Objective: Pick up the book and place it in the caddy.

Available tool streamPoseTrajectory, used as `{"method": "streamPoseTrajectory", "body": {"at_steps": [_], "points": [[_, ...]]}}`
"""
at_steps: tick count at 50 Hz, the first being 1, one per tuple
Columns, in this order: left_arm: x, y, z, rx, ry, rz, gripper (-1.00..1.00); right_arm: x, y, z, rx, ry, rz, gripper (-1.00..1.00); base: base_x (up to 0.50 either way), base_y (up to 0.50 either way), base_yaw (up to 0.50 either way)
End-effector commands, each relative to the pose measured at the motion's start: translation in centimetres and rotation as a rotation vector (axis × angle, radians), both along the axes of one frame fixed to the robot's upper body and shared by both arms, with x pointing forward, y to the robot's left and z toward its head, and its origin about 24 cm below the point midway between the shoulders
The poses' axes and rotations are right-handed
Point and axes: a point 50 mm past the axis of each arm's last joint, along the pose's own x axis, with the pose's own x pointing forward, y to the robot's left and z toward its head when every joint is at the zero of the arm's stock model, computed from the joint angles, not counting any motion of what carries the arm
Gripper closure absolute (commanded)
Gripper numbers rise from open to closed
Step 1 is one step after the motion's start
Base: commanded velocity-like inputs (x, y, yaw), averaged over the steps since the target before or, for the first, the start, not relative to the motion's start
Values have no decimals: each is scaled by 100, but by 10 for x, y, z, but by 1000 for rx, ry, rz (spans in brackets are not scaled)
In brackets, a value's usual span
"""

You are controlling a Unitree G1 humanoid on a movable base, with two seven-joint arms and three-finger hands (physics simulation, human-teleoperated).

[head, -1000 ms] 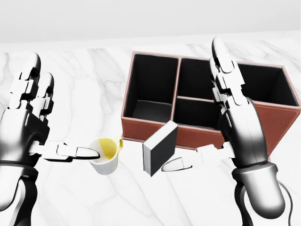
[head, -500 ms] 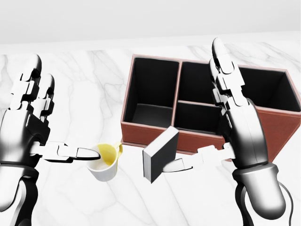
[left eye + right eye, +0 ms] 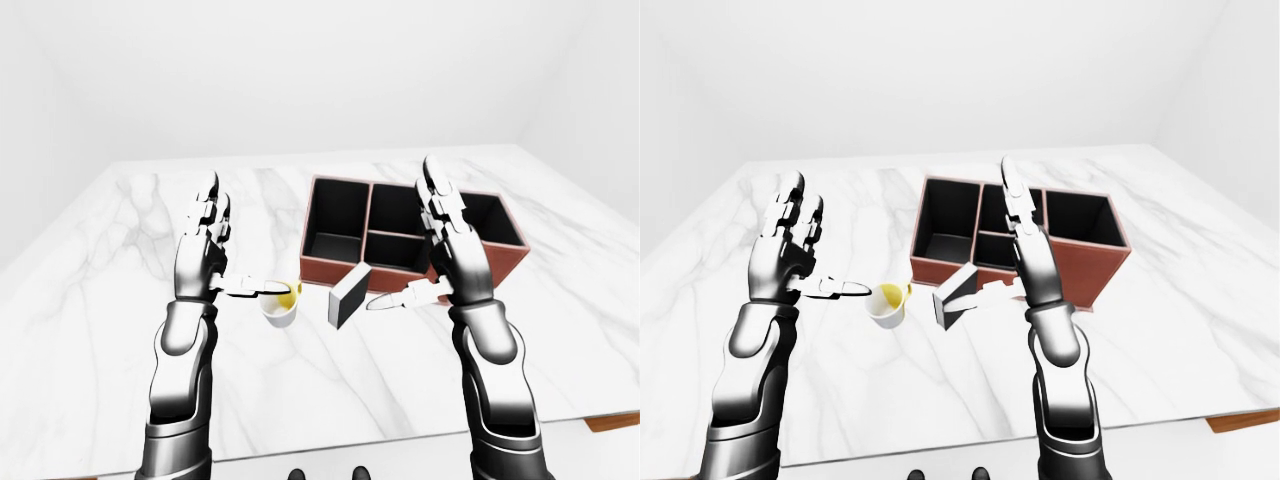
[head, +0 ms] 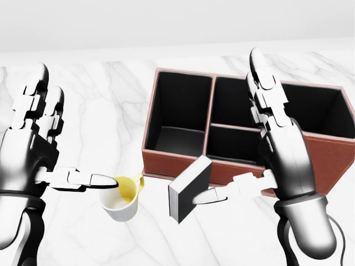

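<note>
Broadly, a white marble surface filled most of each view, with pale walls behind it. On it, toward the right of the head view, sat the caddy, a reddish-brown box with dark insides split into several compartments; all those that showed held nothing.

Both arms rose from the bottom of the views. The right hand stood upright before the caddy's right half, its fingers stretched straight up and spread apart, its thumb reaching left toward the book. The left hand was likewise raised at the left edge, fingers straight and apart, thumb pointing right, its tip at the rim of the mug.

The book, dark-covered with pale page edges, stood tilted on the surface just below the caddy's near wall, outside every compartment. The right thumb's tip lay against its right face; whether it truly touched could not be told, and no finger closed round it.

The mug, white with a yellow inside, stood upright on the surface left of the book, near but apart from it.
</note>
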Motion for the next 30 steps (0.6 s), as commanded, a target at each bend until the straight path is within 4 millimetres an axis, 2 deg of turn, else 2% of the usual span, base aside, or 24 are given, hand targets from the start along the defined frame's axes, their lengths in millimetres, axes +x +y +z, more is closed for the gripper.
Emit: {"method": "streamPoseTrajectory", "body": {"at_steps": [1, 30], "points": [[0, 0, 0, 1, -1, -1, -100, 1, 0, -3, -1, 14, -1, -100, 6, 0, 0], [1, 1, -4, -1, 16, 2, -100, 2, 1, -5, -5, 25, 2, -100, 6, 0, 0]]}}
